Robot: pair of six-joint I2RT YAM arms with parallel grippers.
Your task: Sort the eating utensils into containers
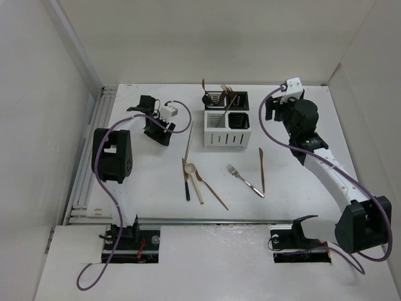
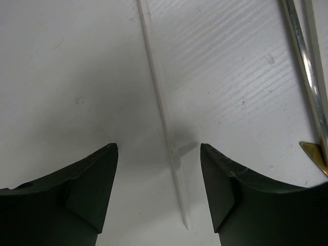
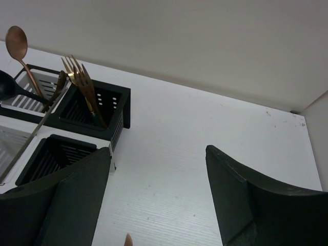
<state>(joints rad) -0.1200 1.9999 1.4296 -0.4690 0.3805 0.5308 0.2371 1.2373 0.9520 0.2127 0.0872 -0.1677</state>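
The left wrist view alone shows the left gripper (image 2: 159,154) wide open and empty over a pale chopstick (image 2: 161,113). The right gripper (image 3: 159,154), open and empty, faces the back wall and bare tabletop to the right of the caddy (image 3: 105,100) at the tabletop's far edge, which holds copper forks (image 3: 84,82).

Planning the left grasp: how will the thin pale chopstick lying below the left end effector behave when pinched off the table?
The chopstick looks very slim and straight, so probably stiff but light. It lies flat on the hard table, so it may roll or skid aside as the open left end effector closes.
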